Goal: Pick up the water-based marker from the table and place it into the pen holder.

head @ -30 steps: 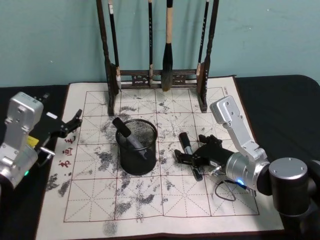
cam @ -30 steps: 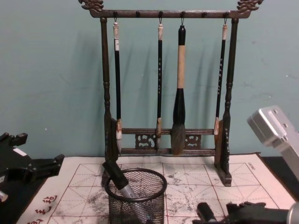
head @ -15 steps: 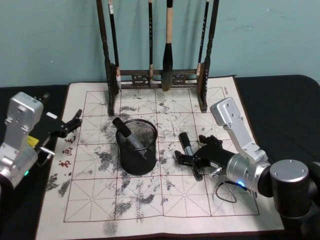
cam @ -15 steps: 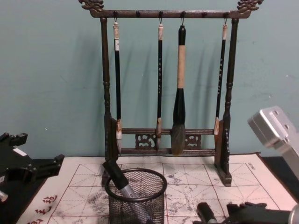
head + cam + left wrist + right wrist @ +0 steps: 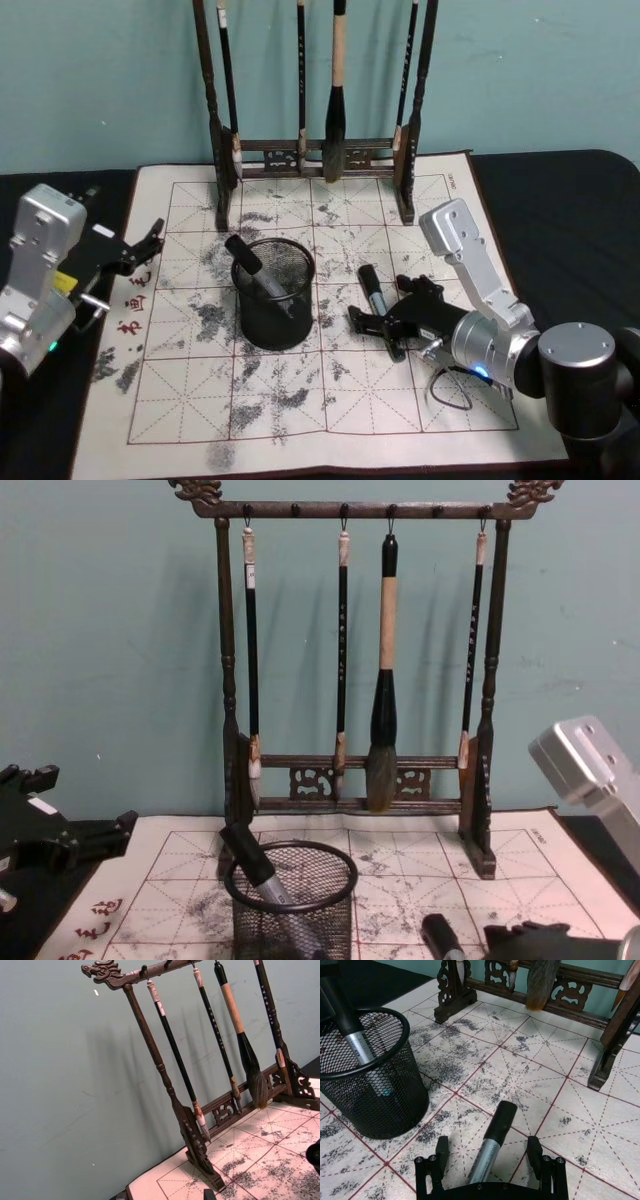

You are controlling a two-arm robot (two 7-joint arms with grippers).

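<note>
The water-based marker (image 5: 368, 283), black-capped with a grey barrel, lies flat on the inked grid mat just right of the pen holder (image 5: 273, 292). My right gripper (image 5: 381, 303) is low over the marker and open. In the right wrist view its fingers (image 5: 441, 1152) stand on either side of the marker (image 5: 495, 1132) without touching it. The pen holder (image 5: 370, 1080) is a short black mesh cup with another marker (image 5: 245, 255) leaning inside it. The chest view shows the holder (image 5: 290, 895) and the marker's cap (image 5: 440, 935). My left gripper (image 5: 148, 248) rests open at the mat's left edge.
A tall dark wooden brush rack (image 5: 320, 150) with several hanging brushes stands at the back of the mat, behind the holder. The paper mat (image 5: 180, 400) covers a black table (image 5: 560, 200). A teal wall closes off the back.
My right gripper has sunk a little lower and crept forward around the marker. The marker, the holder and the left arm have stayed put.
</note>
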